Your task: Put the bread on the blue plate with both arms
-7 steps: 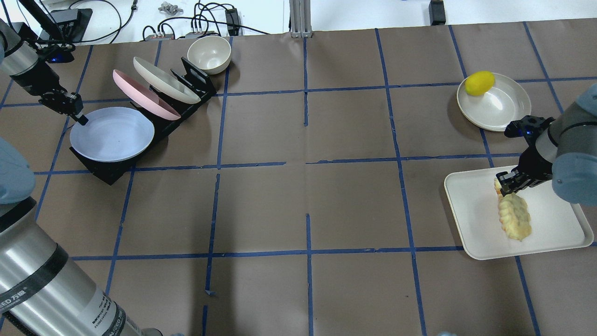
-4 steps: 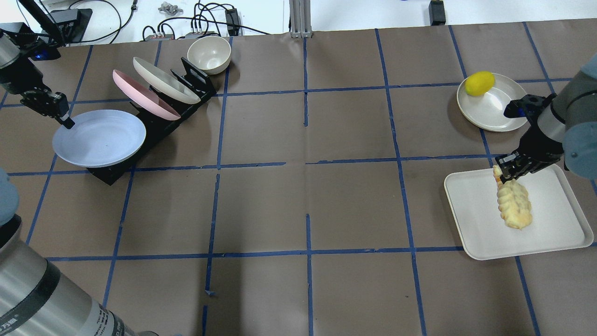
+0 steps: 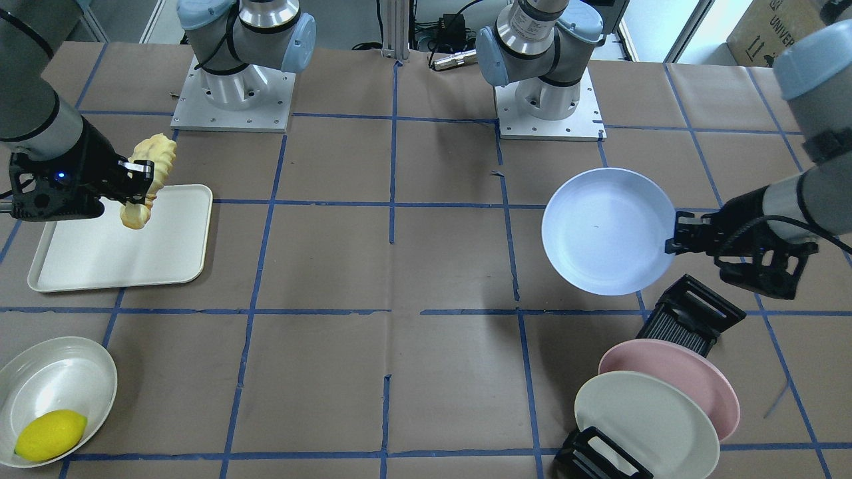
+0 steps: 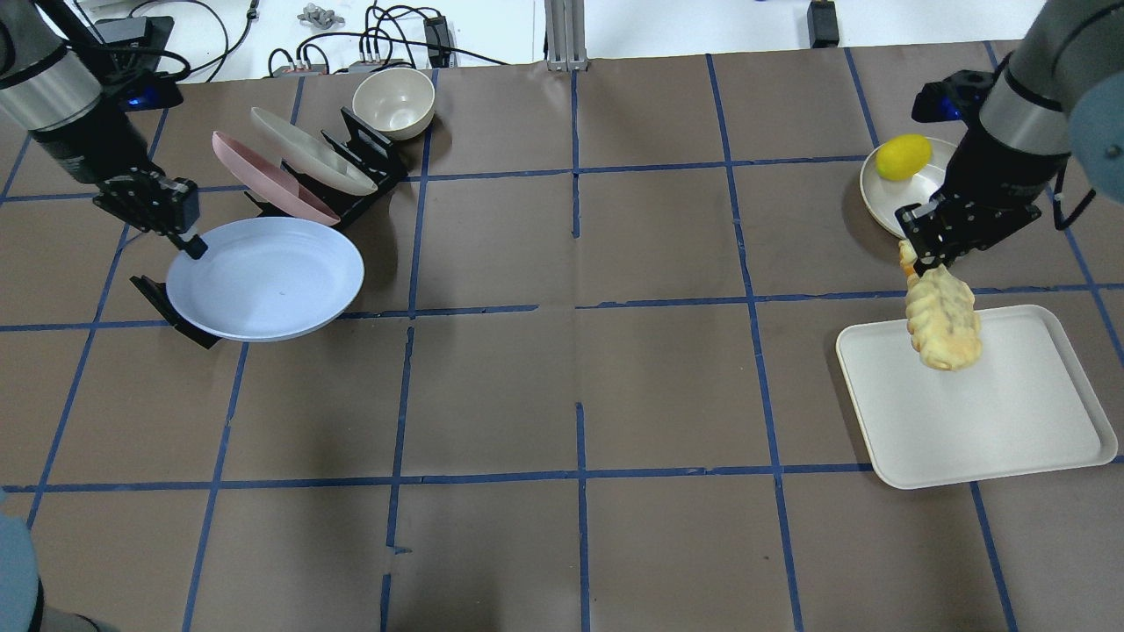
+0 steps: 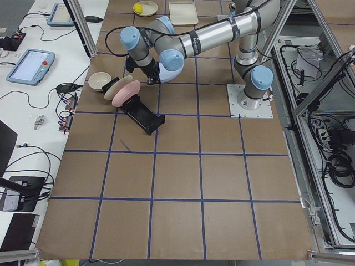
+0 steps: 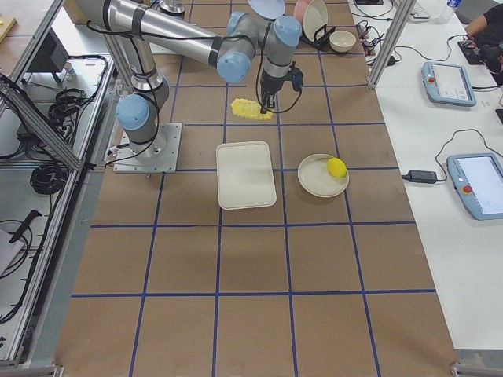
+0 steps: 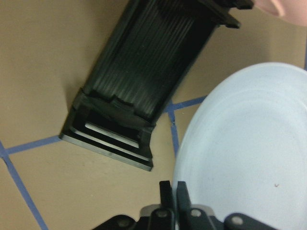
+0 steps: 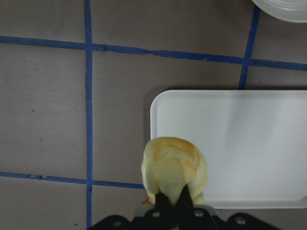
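Observation:
My left gripper (image 4: 191, 247) is shut on the rim of the blue plate (image 4: 268, 277) and holds it level in the air, off the black rack (image 4: 167, 309). The plate also shows in the front view (image 3: 609, 229) and the left wrist view (image 7: 249, 143), with the gripper at its rim (image 3: 671, 243) (image 7: 171, 190). My right gripper (image 4: 913, 257) is shut on one end of the bread (image 4: 941, 318), which hangs above the white tray (image 4: 992, 412). The bread also shows in the front view (image 3: 148, 178) and the right wrist view (image 8: 173, 166), held by the gripper (image 3: 145, 181) (image 8: 172, 201).
A pink plate (image 4: 263, 180) and a cream plate (image 4: 307, 151) lean in the rack, with a cream bowl (image 4: 393, 101) behind it. A lemon (image 4: 903, 156) lies in a white dish (image 4: 882, 206) beyond the tray.
My left gripper has lifted the blue plate off the rack and carried it rightward. My right gripper has raised the bread off the tray, up and away toward the lemon dish.

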Action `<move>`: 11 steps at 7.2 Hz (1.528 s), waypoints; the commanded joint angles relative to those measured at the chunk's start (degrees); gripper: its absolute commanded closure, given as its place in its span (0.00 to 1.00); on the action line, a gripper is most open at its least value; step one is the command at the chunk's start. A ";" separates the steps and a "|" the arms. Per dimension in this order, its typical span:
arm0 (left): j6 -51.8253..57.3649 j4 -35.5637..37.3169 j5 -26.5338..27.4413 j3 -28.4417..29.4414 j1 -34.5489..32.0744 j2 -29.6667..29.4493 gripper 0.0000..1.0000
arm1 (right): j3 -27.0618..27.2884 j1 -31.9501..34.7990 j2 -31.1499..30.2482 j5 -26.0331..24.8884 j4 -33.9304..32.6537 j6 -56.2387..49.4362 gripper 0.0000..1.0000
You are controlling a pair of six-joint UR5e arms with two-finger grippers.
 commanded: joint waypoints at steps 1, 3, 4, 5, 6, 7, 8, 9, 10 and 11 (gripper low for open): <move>-8.80 3.13 -5.72 -2.28 -7.88 0.29 0.92 | -5.83 8.03 0.36 -0.38 5.32 8.46 0.86; -9.73 14.77 -9.51 -4.64 -14.91 -3.13 0.92 | -5.58 8.41 0.28 -0.12 5.41 9.02 0.86; -12.26 20.15 -11.09 -6.31 -16.77 -5.24 0.92 | -5.49 8.41 0.28 -0.12 5.41 9.02 0.85; -13.15 24.12 -13.19 -7.45 -18.27 -6.91 0.92 | -5.49 8.41 0.28 -0.47 5.32 8.75 0.85; -13.16 29.38 -15.57 -8.25 -19.33 -8.58 0.92 | -5.14 8.41 0.71 -1.69 4.80 8.23 0.85; -13.86 32.92 -16.28 -8.52 -21.26 -10.60 0.92 | -5.05 8.41 0.28 -1.61 4.79 8.31 0.85; -16.13 36.35 -16.03 -9.04 -23.54 -12.10 0.92 | -4.96 8.41 0.28 -1.53 4.79 8.40 0.85; -16.24 39.25 -15.85 -10.44 -24.78 -12.81 0.91 | -4.87 8.41 0.45 -1.26 4.79 8.49 0.85; -16.15 40.32 -15.85 -11.85 -24.70 -12.99 0.91 | -4.61 8.41 0.54 -1.09 4.79 8.49 0.84; -16.15 40.77 -15.77 -12.56 -24.88 -12.99 0.86 | -3.91 8.41 0.54 -1.17 4.79 8.49 0.84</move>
